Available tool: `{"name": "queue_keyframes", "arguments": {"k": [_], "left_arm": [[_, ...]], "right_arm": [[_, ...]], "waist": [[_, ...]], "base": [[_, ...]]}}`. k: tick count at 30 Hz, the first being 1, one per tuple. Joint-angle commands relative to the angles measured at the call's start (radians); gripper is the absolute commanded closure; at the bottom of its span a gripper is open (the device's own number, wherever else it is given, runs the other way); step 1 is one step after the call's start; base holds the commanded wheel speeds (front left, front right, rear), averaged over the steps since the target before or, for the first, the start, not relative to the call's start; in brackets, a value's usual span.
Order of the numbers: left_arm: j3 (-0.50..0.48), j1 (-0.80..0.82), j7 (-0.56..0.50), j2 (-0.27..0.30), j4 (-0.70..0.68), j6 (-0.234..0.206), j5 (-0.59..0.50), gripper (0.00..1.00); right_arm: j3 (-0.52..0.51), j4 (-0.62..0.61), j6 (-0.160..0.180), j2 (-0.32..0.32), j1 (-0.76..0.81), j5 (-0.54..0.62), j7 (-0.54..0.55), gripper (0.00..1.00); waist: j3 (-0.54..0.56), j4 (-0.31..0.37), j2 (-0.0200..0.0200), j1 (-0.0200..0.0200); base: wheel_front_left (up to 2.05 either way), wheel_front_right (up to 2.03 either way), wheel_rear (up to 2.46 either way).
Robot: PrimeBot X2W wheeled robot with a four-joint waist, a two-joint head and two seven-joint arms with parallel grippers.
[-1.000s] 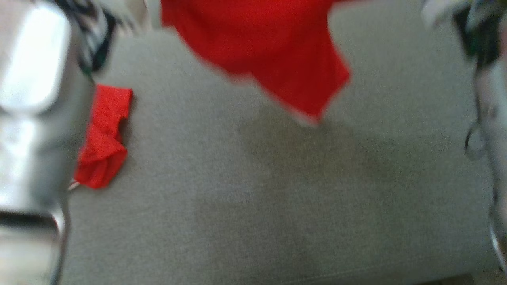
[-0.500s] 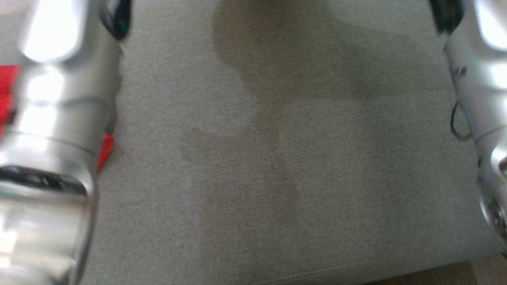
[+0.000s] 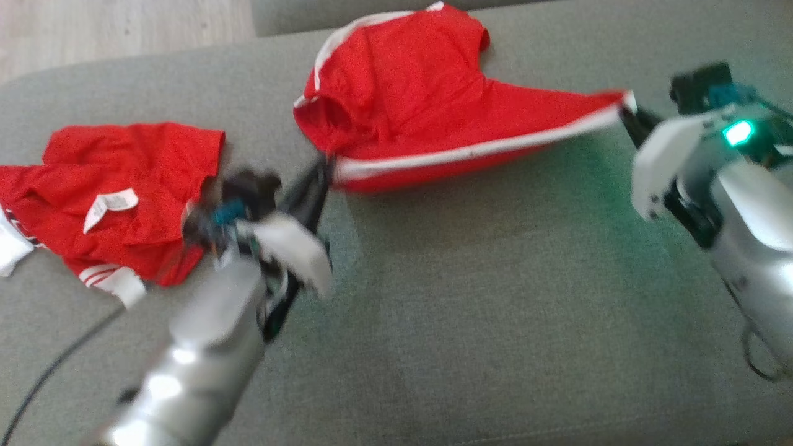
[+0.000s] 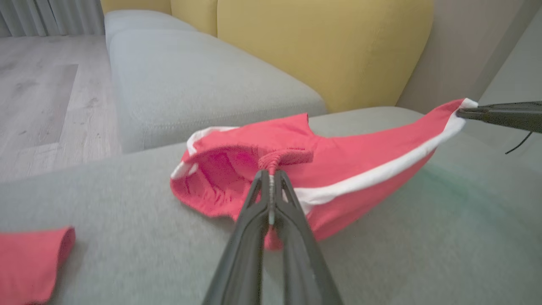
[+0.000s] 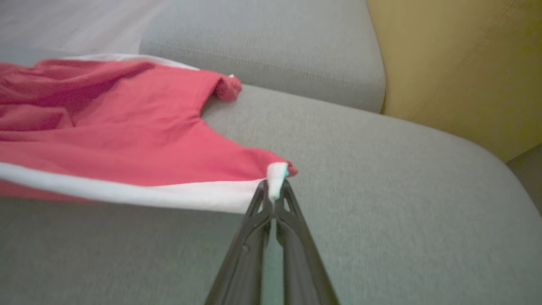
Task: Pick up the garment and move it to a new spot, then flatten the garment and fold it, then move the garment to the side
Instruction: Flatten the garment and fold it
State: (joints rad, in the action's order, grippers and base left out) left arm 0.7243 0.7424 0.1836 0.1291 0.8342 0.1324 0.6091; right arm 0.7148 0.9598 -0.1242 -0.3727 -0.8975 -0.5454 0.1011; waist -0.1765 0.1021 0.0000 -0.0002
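Note:
The garment (image 3: 409, 99) is a pair of red shorts with white stripes, stretched out low over the grey sofa seat (image 3: 483, 310). My left gripper (image 3: 327, 166) is shut on its left corner, where the red fabric (image 4: 237, 169) bunches at the fingertips. My right gripper (image 3: 630, 110) is shut on the white-edged right corner (image 5: 277, 173). The white hem (image 3: 471, 152) runs taut between the two grips, and the far part of the garment lies on the cushion. In the left wrist view the right gripper's dark fingers (image 4: 499, 114) pinch the far corner.
A second red garment (image 3: 118, 186) with a white label lies crumpled at the left of the seat, and a red bit of it (image 4: 29, 262) shows beside my left arm. A yellow backrest (image 4: 322, 46) and another grey cushion (image 5: 271, 42) stand beyond. Wooden floor (image 3: 124, 28) at far left.
The head camera has swung sharply, so the whole picture shifted. The garment, earlier hanging high at the top of the view, now lies stretched low between both grippers.

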Motion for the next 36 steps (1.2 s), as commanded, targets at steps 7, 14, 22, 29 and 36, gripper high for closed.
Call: {"name": "queue_keyframes", "arguments": {"k": [7, 14, 22, 29, 36], "left_arm": [[0.043, -0.106, -0.005, 0.059, -0.111, -0.006, 0.007, 1.00], [0.071, -0.257, -0.019, 0.081, -0.223, -0.057, 0.016, 1.00], [0.087, -0.408, -0.077, 0.149, -0.448, -0.131, 0.030, 1.00], [0.065, -0.431, -0.130, 0.195, -0.613, -0.199, 0.036, 1.00], [0.040, -0.361, -0.143, 0.194, -0.633, -0.225, 0.026, 1.00]], "right_arm": [[0.137, -0.228, -0.007, -0.190, 0.099, -0.186, 0.137, 1.00], [0.230, -0.412, -0.007, -0.349, 0.190, -0.301, 0.258, 1.00], [0.241, -0.596, -0.007, -0.524, 0.299, -0.394, 0.389, 1.00], [0.120, -0.667, -0.007, -0.541, 0.349, -0.358, 0.361, 1.00], [0.000, -0.651, -0.007, -0.434, 0.294, -0.216, 0.302, 1.00]], "waist": [[0.083, -0.010, 0.0000, 0.0002], [0.184, 0.010, 0.0000, 0.0002], [0.227, 0.024, 0.0000, 0.0002], [0.198, 0.009, 0.0000, 0.0002], [0.125, -0.017, 0.0000, 0.0002]], "base": [[0.00, 0.00, 0.00], [0.00, 0.00, 0.00], [0.00, 0.00, 0.00], [0.00, 0.00, 0.00], [0.00, 0.00, 0.00]]}}
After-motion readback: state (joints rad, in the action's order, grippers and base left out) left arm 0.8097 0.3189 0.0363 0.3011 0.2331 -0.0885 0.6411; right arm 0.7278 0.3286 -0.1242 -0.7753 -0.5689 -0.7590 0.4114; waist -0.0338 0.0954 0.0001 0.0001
